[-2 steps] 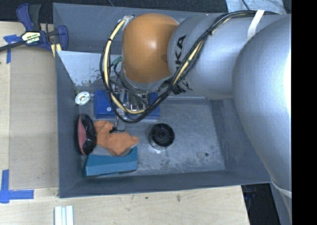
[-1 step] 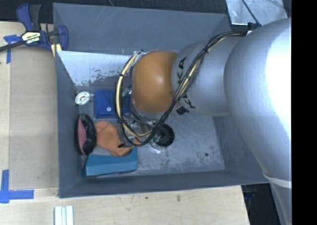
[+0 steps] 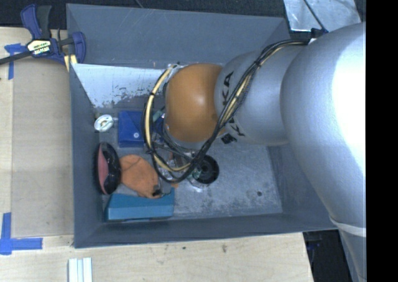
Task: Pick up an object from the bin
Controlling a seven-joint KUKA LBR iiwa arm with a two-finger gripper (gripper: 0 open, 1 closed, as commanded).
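Camera view: the silver arm (image 3: 292, 100), its wrist under an orange cover (image 3: 189, 104) looped with cables, reaches from the right into the grey metal bin (image 3: 249, 191). The gripper (image 3: 166, 164) sits low beneath that cover, at the right edge of a tan-orange soft lump (image 3: 138, 174) in the bin's lower-left part. Cover and cables hide the gripper's tip, so I cannot tell whether it is apart, together or clamped on anything.

Things crowd the lump. A black oval thing with a red face (image 3: 107, 168) touches its left side. A flat blue block (image 3: 140, 207) lies just below it along the near wall. A blue box (image 3: 130, 127) stands just above, with a small white round thing (image 3: 104, 123) beside that. A black round thing (image 3: 206, 171) lies right of the gripper.

The bin's floor is scuffed and speckled, its walls sloping. Dark ground lies beyond the far rim.

The lump is rounded, stretching slightly from upper left to lower right.
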